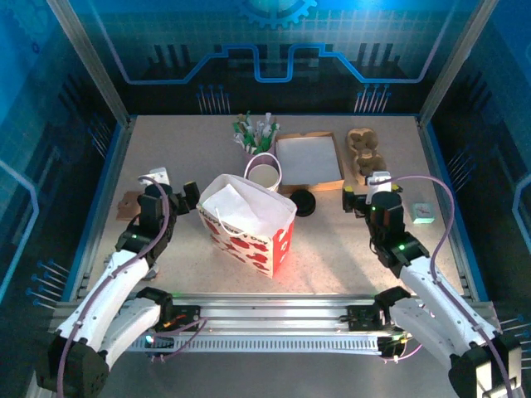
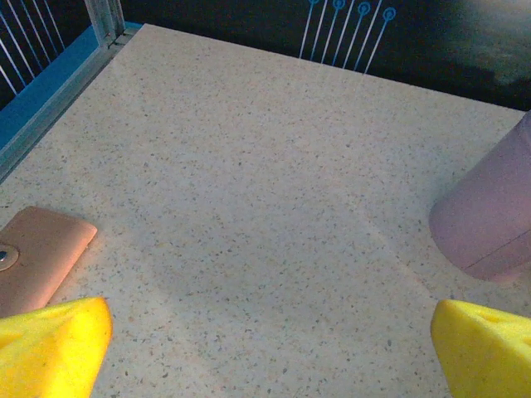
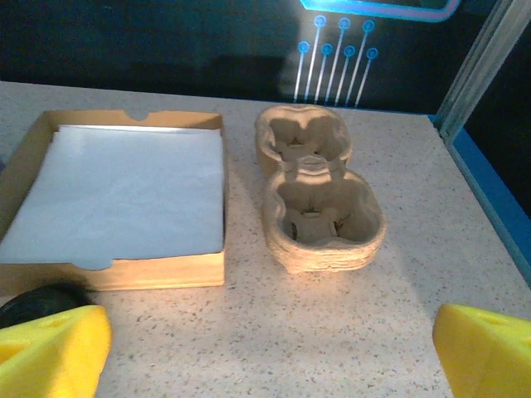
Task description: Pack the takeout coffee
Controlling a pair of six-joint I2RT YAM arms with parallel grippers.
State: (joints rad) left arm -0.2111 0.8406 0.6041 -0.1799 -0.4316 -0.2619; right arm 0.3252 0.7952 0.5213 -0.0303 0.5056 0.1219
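Note:
The takeout coffee point(image 1: 264, 176) is a white paper cup standing open-topped, without a lid, just behind the bag. Its round black lid point(image 1: 304, 201) lies flat on the table to the cup's right, and the lid point(image 3: 41, 300) also peeks in at the lower left of the right wrist view. The red-and-white gift bag point(image 1: 249, 224) stands open at the table's middle. My left gripper point(image 1: 170, 192) point(image 2: 270, 352) hovers open left of the bag, over bare table. My right gripper point(image 1: 369, 197) point(image 3: 270, 356) is open too, right of the lid, with nothing between its yellow fingertips point(image 3: 50, 352).
A pink cup of green-white sticks point(image 1: 253, 137) stands at the back, and a pinkish rounded wall point(image 2: 489, 211) shows in the left wrist view. A cardboard box of white paper point(image 1: 309, 159) point(image 3: 124, 191) and stacked pulp carriers point(image 1: 365, 148) point(image 3: 319, 207) sit back right. A tan pouch point(image 2: 37, 257) lies far left.

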